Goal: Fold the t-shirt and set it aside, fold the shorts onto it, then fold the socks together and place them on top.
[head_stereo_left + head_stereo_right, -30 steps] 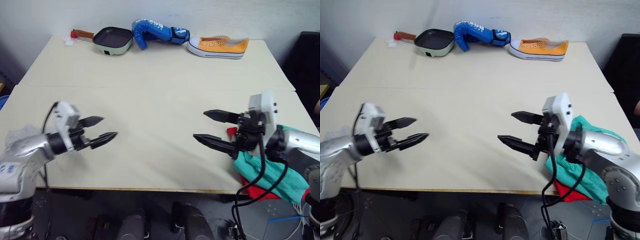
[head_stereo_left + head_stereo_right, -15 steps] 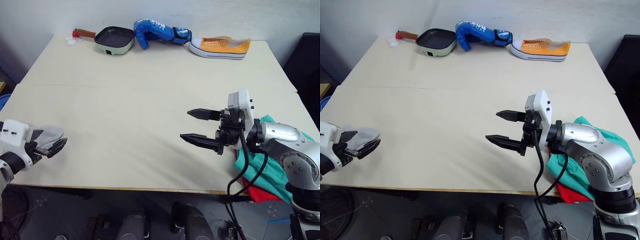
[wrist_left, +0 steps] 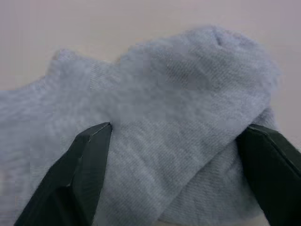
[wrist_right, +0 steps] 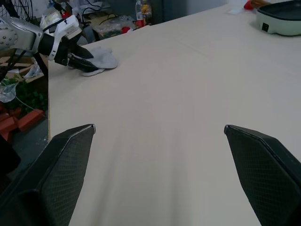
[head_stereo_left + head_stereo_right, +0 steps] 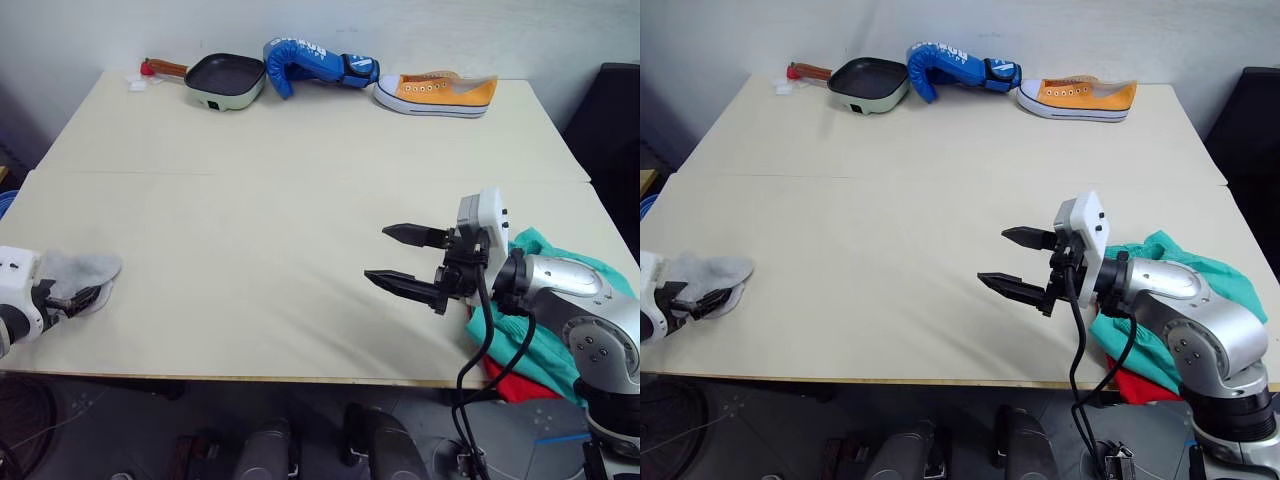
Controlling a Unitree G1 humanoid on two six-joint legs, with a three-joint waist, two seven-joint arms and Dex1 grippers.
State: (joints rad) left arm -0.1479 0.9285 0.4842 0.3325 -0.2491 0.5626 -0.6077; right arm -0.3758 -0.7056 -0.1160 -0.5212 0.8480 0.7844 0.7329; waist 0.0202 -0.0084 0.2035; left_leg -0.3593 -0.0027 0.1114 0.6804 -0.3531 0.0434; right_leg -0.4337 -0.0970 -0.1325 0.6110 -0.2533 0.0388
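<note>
While the left gripper (image 5: 690,303) brackets the socks (image 5: 83,270) at the near left edge, jaws spread around them, apparently to pinch both together. Right gripper (image 5: 405,259) waits open over bare table (image 5: 280,200).

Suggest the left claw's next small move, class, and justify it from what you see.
Probably close. The left claw sits open around the light grey knit socks at the cream table's left edge, its fingers straddling the fabric, so pinching secures them before lifting.
</note>
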